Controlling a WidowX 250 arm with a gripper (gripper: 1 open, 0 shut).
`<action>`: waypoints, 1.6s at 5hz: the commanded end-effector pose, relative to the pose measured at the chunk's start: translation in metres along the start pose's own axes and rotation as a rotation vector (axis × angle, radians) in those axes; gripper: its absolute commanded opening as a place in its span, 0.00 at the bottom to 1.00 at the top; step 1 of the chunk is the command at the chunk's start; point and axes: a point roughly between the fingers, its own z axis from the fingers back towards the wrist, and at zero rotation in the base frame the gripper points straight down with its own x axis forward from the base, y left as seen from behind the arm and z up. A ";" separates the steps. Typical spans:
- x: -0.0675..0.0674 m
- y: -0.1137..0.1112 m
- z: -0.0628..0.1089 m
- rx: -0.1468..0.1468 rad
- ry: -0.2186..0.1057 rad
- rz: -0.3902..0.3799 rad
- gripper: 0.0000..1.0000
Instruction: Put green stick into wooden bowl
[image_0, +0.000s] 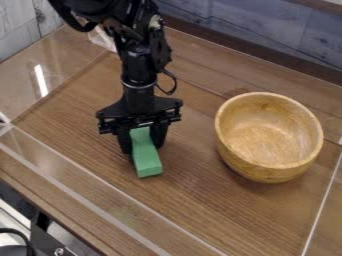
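Note:
The green stick (146, 157) lies flat on the wooden table, left of the middle, with its long side pointing toward me. My gripper (138, 136) comes straight down over the stick's far end. One dark finger (110, 137) stands on each side of that end, and the jaws are shut on the stick, which still rests on the table. The gripper hides the stick's far tip. The wooden bowl (270, 136) stands upright and empty to the right, about a hand's width from the stick.
A clear plastic wall (80, 185) edges the table along the front and the left side. The wooden tabletop (201, 195) runs on in front of the bowl. A dark patterned wall (287, 30) stands behind.

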 end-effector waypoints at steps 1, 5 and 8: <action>0.009 -0.007 0.019 -0.034 -0.049 -0.010 0.00; 0.011 -0.012 0.040 -0.030 -0.022 -0.027 0.00; -0.001 -0.057 0.080 -0.084 0.022 -0.123 0.00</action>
